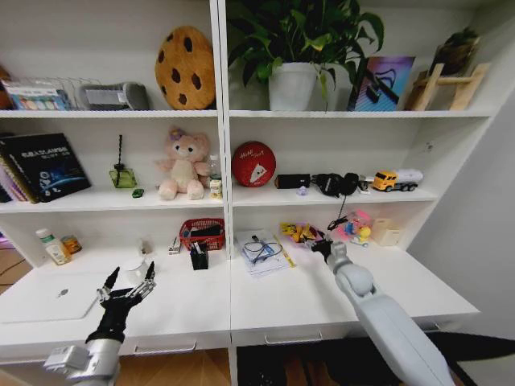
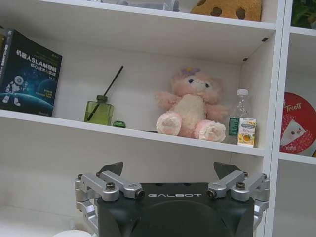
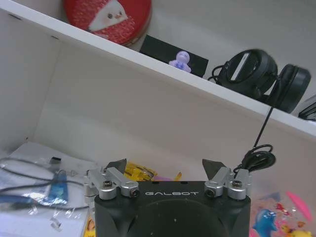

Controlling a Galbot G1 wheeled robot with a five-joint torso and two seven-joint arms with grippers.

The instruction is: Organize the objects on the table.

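Head view: laptop (image 1: 48, 304) partly cut off.

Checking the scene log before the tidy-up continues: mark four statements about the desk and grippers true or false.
1. The left gripper is open above the desk. True.
2. The laptop stands open. False: it lies closed, flat.
3. The right gripper holds the black pen holder. False: it is open, apart from it, near the yellow toys.
4. A white mug sits just beyond the left gripper. True.
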